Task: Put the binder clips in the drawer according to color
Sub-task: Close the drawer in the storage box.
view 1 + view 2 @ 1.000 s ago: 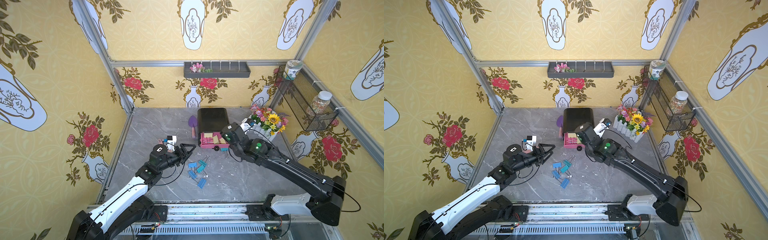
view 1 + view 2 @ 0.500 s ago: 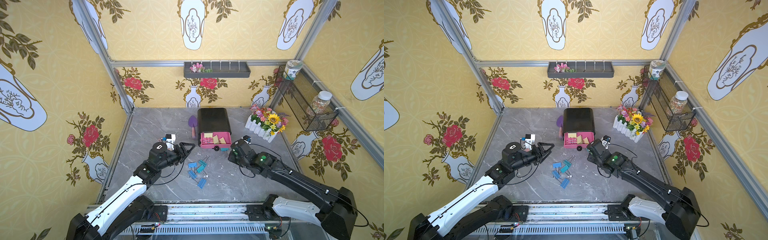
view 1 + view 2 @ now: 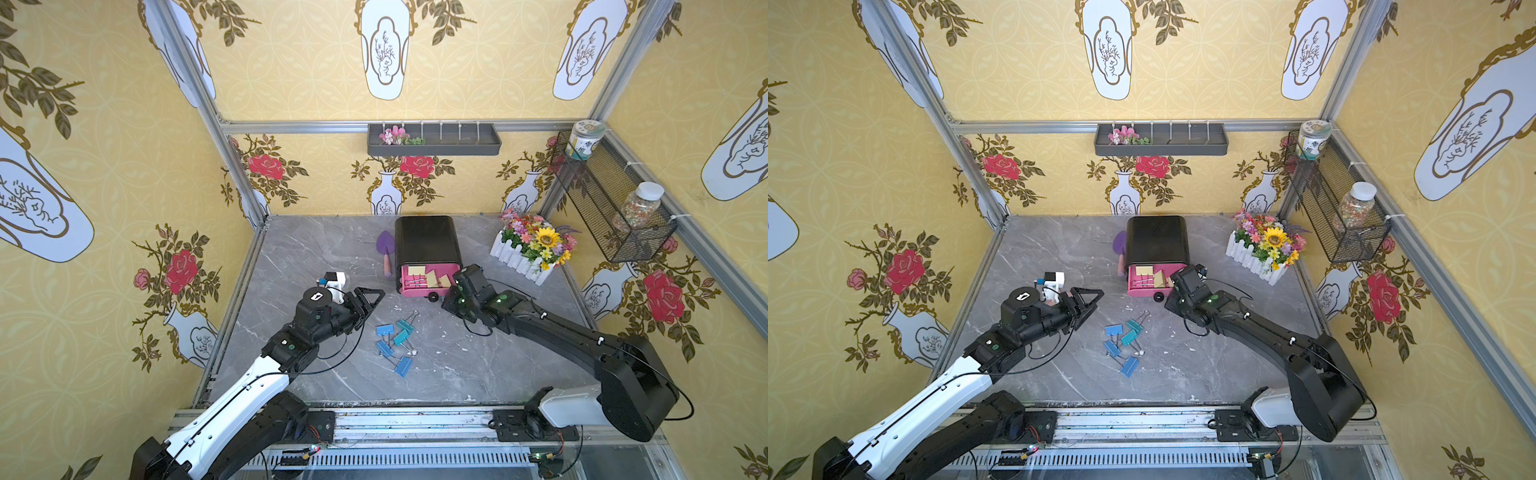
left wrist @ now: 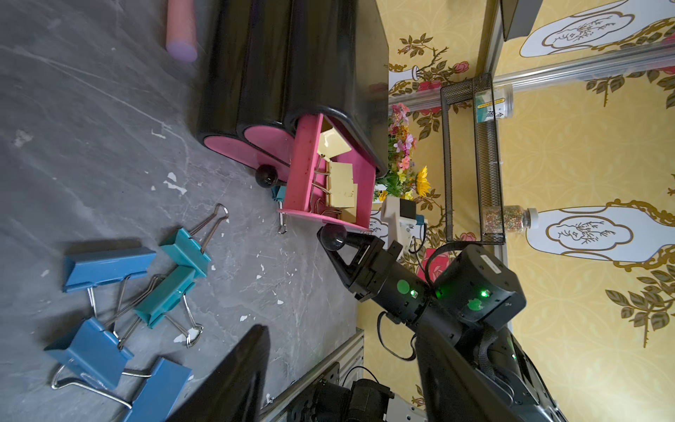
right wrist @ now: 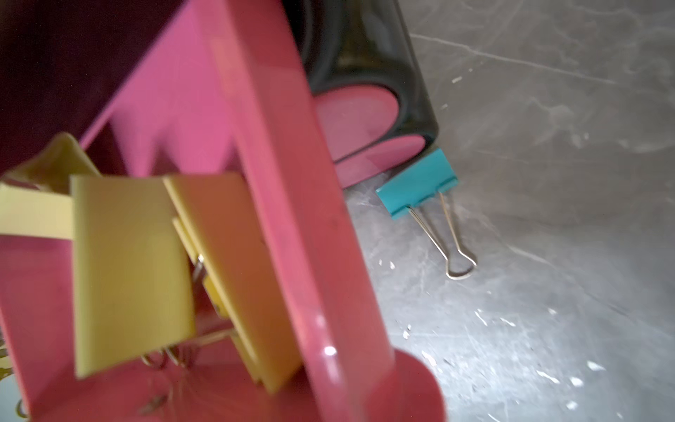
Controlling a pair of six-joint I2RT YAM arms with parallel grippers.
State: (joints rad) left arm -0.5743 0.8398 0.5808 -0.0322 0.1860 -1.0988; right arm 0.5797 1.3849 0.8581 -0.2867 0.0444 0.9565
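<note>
Starting wide on the grey table [image 3: 316, 257], with the drawer [image 3: 427, 239] at the back middle, top tray pulled out (the two below closed) and carrying pale yellow clips [image 3: 432, 277]. Right gripper [image 4: 336, 252] pressed together, tips up against that tray's knob [image 4: 330, 235]; no telling whether pinching it. Left gripper [image 3: 374, 301] spread, empty, hovering just beside the loose blue and teal binder clips [image 3: 397, 340] mid-table. One teal stray [image 5: 416, 182] tucked at the drawer's foot.

Yellow rose-and-vase wallpaper [image 3: 291, 83] on three walls — grey marble tabletop [image 3: 478, 365], evenly lit.
</note>
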